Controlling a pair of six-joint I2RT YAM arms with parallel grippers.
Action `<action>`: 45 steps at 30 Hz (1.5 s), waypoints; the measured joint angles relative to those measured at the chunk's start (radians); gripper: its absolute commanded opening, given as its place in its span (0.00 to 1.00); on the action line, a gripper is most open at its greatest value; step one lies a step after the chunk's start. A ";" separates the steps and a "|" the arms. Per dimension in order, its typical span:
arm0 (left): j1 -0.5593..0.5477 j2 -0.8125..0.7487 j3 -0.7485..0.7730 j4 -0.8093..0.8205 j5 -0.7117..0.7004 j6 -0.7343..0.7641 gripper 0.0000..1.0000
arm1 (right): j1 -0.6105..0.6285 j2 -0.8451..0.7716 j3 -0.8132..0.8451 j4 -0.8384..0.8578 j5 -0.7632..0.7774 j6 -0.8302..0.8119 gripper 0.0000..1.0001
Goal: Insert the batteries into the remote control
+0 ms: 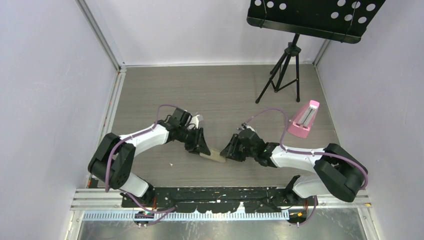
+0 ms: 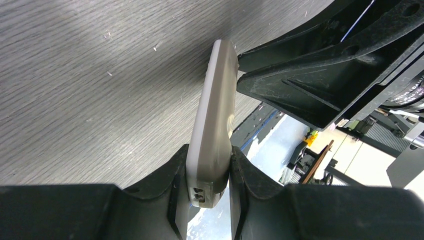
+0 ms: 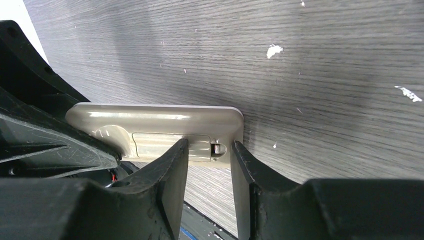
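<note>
**Beige remote held between both arms, middle of the desk**

The left tool [image 2: 209,152] is clamped on the slim tan-beige plastic remote control [image 1: 212,156]. It pinches one end across the thin sides, so the bar sticks out from the fingers on edge.

From the top camera, the remote sits about mid-desk, a bit toward the near side, spanning the gap between the two tools. I can't tell if it's resting on the grey wood-grain desk [image 1: 225,95] or held just off it.

The right tool [image 3: 209,145] has its fingers apart. They straddle the latch end of the battery cover on the beige face, and that cover looks shut. I can't tell if the pads actually touch the plastic. The remote's rounded end pokes out just past one finger.

As for room, there's plenty of bare desk on the far side of both arms. A pink wedge-shaped object [image 1: 304,120] stands off to the right, well apart from the remote. A black tripod music stand [image 1: 292,65] is in the far right corner. Pale walls close off the left, far and right edges.
</note>
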 measured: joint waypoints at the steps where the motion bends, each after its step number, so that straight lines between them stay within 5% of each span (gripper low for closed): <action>1: 0.002 0.000 0.000 -0.001 0.000 0.000 0.00 | 0.000 0.002 0.001 0.001 0.000 0.000 0.38; 34: 0.006 -0.005 -0.005 0.000 -0.003 -0.008 0.00 | 0.005 0.016 0.039 -0.050 -0.003 0.009 0.24; 40: 0.007 -0.011 -0.008 0.002 -0.006 -0.009 0.00 | 0.008 0.022 0.058 -0.069 -0.002 0.013 0.40; 45: 0.007 -0.012 -0.010 0.003 -0.007 -0.010 0.00 | 0.014 0.024 0.067 -0.071 0.002 0.019 0.42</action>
